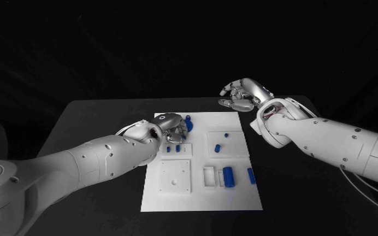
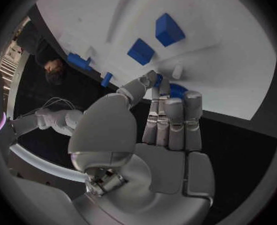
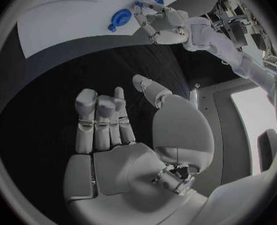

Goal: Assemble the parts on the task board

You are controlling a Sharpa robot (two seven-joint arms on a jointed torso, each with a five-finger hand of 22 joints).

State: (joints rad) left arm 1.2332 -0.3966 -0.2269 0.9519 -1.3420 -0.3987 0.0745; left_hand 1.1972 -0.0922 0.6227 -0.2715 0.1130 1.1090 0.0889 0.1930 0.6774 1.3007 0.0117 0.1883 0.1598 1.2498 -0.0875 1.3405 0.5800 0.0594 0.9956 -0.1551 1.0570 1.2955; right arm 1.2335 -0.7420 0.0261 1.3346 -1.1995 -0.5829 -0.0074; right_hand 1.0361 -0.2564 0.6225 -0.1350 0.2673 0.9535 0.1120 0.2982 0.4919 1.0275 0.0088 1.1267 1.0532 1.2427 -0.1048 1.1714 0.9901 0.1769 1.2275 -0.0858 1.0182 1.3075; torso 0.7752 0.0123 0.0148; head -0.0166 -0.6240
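Left arm (image 1: 78, 165) fills lower left of head view, left hand (image 1: 164, 128) at the task board's (image 1: 236, 198) upper-left corner.
Board sits centre frame on the black table (image 1: 94, 121). Right hand (image 1: 242, 95) hovers off the board's upper-right corner over bare table, fingers loosely curled, holding nothing. Left hand's fingers are drawn together on a blue part (image 2: 176, 91) at the board edge; whether it's actually gripped, can't tell. Other parts lie on the board: blue cylinder (image 1: 228, 177) lower right, small peg (image 1: 217, 148) mid-board. Risk: a weak pinch at the edge could let the part slip or tilt off the board; the arm also blocks the head view of the contact.
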